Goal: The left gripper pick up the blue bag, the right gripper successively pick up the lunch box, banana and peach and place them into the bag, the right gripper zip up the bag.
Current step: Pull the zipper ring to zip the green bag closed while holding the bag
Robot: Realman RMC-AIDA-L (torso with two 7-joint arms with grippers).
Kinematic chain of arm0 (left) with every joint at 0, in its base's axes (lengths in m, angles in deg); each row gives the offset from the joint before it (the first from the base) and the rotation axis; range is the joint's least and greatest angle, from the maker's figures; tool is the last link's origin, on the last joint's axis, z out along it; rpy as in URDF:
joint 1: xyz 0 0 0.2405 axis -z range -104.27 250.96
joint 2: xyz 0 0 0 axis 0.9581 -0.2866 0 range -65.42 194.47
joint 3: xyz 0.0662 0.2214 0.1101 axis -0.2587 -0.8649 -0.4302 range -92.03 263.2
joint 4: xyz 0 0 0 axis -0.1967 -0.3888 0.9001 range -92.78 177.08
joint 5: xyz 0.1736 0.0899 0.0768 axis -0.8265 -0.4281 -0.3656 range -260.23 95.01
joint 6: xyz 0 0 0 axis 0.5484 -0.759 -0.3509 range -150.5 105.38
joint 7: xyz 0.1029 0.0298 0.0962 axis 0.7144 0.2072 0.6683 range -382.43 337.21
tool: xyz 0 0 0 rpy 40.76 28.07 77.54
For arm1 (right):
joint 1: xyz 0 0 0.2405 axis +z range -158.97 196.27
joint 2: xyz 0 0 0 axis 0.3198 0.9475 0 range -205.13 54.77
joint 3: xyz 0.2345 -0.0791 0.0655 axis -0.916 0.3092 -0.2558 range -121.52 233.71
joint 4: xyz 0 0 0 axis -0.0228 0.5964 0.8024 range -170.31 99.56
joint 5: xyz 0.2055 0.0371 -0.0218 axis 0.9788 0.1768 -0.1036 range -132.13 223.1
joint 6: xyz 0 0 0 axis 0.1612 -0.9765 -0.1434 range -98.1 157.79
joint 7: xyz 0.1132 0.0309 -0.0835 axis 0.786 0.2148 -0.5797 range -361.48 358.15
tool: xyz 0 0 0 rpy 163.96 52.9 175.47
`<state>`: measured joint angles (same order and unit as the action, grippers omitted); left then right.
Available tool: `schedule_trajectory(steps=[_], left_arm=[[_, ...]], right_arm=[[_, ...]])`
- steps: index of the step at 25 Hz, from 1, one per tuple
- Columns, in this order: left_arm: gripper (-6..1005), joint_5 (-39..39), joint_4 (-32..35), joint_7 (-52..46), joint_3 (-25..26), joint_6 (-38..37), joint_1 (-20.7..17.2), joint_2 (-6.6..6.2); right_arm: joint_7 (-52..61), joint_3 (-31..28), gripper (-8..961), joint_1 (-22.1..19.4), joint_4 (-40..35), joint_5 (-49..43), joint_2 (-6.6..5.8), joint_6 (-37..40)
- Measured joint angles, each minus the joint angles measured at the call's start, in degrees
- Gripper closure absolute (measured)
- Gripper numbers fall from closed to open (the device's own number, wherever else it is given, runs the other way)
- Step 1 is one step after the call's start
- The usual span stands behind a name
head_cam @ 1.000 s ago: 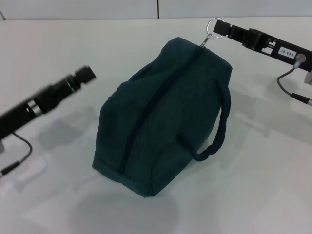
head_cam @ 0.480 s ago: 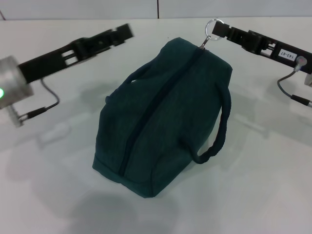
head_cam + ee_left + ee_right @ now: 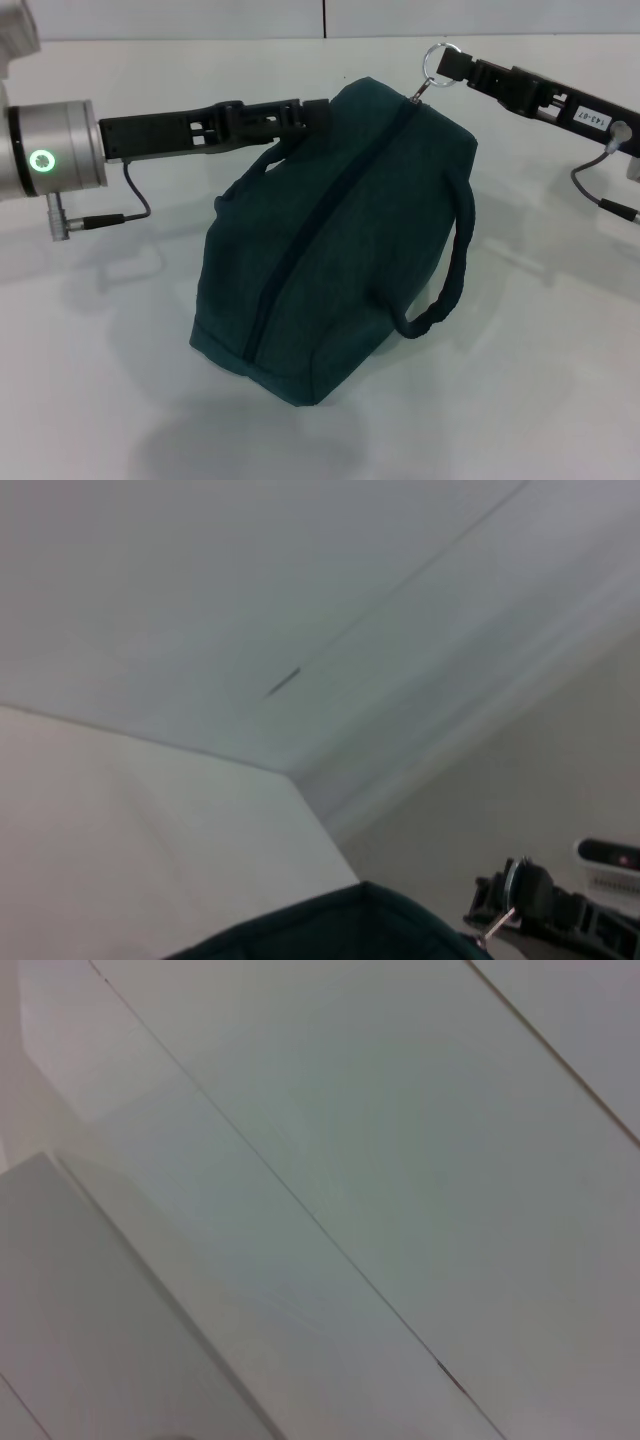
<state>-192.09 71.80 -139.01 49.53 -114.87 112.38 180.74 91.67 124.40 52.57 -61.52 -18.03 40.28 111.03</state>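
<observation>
The blue bag (image 3: pixel 340 250) stands on the white table with its dark zip line running closed along the top. Its metal ring zip pull (image 3: pixel 436 56) sticks up at the far end, and my right gripper (image 3: pixel 447 66) is shut on it. My left gripper (image 3: pixel 305 113) reaches in from the left and meets the bag's upper left side, just above the near handle (image 3: pixel 258 165). The left wrist view shows the bag's top (image 3: pixel 350 925) and the right gripper (image 3: pixel 535 900) with the ring. The lunch box, banana and peach are out of view.
The bag's other handle (image 3: pixel 448 280) hangs down its right side. Cables trail from both arms near the table (image 3: pixel 100 380). A wall rises behind the table's far edge.
My left arm has swung to the right, from the left to the bag's upper left side. The right gripper has kept its hold on the ring; the bag has stayed put.
</observation>
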Motion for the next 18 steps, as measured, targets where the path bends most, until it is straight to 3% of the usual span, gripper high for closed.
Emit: schedule_trajectory(steps=[12,18], left_arm=[[168,-0.6,5.2,-0.5,-4.6,0.5,1.1,1.74],[190,-0.9,6.4,0.6,-5.2,1.2,1.4,2.0]], right_arm=[[-0.2,-0.5,936,-0.2,0.1,0.1,-0.06,0.4],[-0.2,-0.5,931,-0.3,0.1,0.2,-0.07,0.5]])
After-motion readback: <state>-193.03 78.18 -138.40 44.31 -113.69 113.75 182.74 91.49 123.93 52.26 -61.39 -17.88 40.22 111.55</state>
